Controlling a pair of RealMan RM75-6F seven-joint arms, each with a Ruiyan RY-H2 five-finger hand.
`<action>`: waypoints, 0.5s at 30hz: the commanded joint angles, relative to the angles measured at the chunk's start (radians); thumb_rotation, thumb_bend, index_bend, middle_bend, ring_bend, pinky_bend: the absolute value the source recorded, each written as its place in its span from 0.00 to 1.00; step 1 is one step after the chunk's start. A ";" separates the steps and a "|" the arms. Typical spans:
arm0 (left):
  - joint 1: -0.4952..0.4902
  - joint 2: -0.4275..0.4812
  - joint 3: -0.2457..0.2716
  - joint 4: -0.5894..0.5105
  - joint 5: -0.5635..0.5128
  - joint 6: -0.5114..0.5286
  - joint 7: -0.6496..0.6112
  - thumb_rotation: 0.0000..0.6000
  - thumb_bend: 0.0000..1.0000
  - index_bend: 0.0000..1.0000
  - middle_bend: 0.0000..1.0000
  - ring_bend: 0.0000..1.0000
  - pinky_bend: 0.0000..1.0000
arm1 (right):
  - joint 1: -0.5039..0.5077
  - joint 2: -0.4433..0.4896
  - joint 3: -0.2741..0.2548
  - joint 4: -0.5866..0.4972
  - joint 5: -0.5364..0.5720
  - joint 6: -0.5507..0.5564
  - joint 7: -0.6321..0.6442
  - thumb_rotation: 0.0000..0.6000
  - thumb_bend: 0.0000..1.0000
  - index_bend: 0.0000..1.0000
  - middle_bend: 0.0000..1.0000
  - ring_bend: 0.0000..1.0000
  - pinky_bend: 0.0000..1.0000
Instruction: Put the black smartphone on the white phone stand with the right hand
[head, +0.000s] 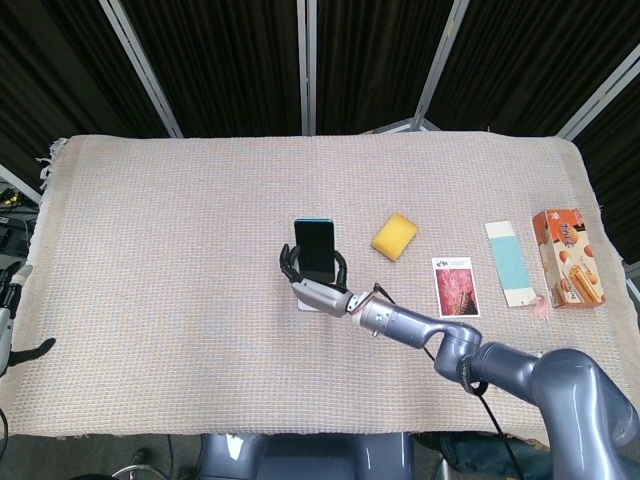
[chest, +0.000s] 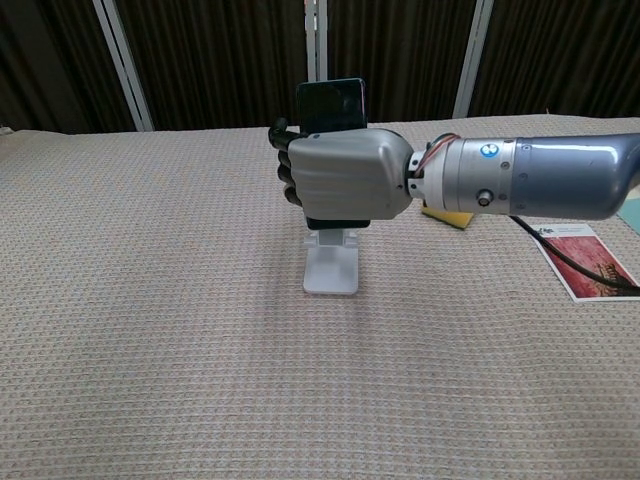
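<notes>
Head view
Right robot hand (head: 312, 288): fingers wrapped around the black smartphone (head: 314, 248), holding it upright near the middle of the bench (head: 150, 250).
Black smartphone: stands on end in that grip, top edge clear above the fingers, screen a dark teal-black.
White phone stand (head: 303, 306): only a small pale sliver shows under the right robot hand; whether the phone touches it cannot be told from here.
Left robot hand (head: 10, 310): only a sliver at the left frame edge, off the bench; whether its fingers are spread or curled cannot be told.
Yellow sponge (head: 394, 236): lies on the cloth just right of the phone, apart from it.
Picture card (head: 455, 286): flat on the cloth, right of the right arm's wrist.
Pale blue strip (head: 511, 262): further right, flat on the cloth.
Orange snack box (head: 568, 257): near the right edge of the bench.

Chest view
Right robot hand (chest: 345, 185): back of the hand faces the camera, dark fingers (chest: 285, 170) curled round the left edge of the phone.
Black smartphone (chest: 329, 104): upright, its upper part above the hand, its lower edge just showing below the hand.
White phone stand (chest: 331, 264): directly below the hand, base flat on the woven cloth, its upright back rising behind the phone's lower edge; contact with the phone is hidden.
Yellow sponge (chest: 448, 217): a small part shows behind the wrist.
Picture card (chest: 590, 260): on the cloth at the right, a black cable crossing its corner.
</notes>
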 joint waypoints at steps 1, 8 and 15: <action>-0.003 -0.002 0.002 0.000 0.000 -0.006 0.006 1.00 0.00 0.00 0.00 0.00 0.00 | -0.004 -0.011 -0.004 0.005 0.003 0.007 0.003 1.00 0.22 0.50 0.47 0.38 0.28; -0.001 -0.001 0.001 -0.002 -0.002 0.000 0.005 1.00 0.00 0.00 0.00 0.00 0.00 | -0.008 -0.033 -0.003 0.015 0.017 0.014 -0.005 1.00 0.23 0.50 0.47 0.38 0.28; -0.003 -0.002 0.002 -0.001 -0.002 -0.003 0.007 1.00 0.00 0.00 0.00 0.00 0.00 | -0.011 -0.047 -0.011 0.030 0.024 0.019 -0.002 1.00 0.23 0.50 0.47 0.38 0.28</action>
